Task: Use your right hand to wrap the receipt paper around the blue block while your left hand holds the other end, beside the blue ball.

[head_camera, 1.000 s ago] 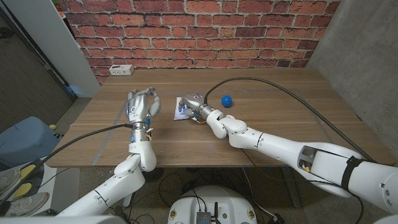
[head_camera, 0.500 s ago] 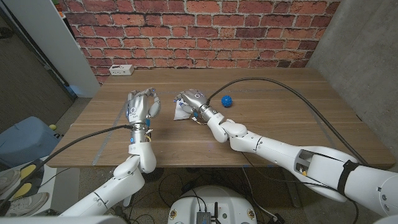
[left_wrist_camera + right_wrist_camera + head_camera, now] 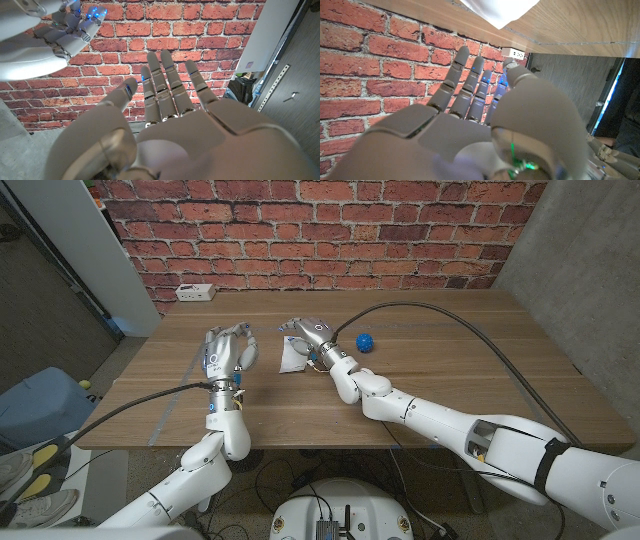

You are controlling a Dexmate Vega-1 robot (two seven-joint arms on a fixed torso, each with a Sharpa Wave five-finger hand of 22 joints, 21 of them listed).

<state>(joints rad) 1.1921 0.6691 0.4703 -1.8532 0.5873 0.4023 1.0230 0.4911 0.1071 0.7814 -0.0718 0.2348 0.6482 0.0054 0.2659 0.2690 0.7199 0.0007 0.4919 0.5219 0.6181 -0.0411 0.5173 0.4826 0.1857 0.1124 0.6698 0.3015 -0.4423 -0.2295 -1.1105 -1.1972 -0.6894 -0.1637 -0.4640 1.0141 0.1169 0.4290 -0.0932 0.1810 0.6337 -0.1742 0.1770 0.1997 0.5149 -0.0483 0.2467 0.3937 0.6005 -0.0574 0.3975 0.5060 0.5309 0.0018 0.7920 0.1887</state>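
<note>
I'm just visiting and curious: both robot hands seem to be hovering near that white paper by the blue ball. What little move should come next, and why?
Probably the right robot hand should lower onto the white receipt paper and take hold of it. It is above the paper with its fingers apart and holding nothing, and the left robot hand is open beside the paper, apart from it. The blue ball lies to the other side.

My right hand (image 3: 470,125) open, fingers (image 3: 465,85) straight and slightly apart, holding nothing. Beyond them: brick wall (image 3: 365,55), wooden table (image 3: 580,25) edge, white receipt paper (image 3: 500,10) corner on it, white box.
</note>
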